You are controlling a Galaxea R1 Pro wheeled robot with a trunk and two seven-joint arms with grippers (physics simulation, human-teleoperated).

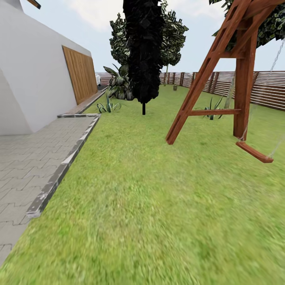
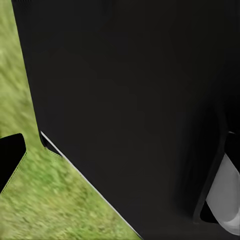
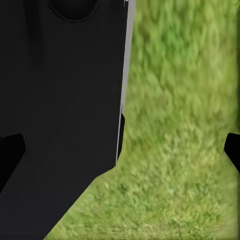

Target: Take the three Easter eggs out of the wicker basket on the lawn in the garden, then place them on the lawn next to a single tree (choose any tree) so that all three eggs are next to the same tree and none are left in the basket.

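Flat, even daylight under a pale sky, with no cast shadows on the lawn [image 1: 158,206]. The near grass is smeared and soft, while the swing frame [image 1: 221,71] is sharper. The dark conifer [image 1: 143,51] renders almost pure black, without detail. Both wrist views show blurry grass beside large unlit black surfaces

Swing frame [image 1: 237,59] and tree crown cut off above.
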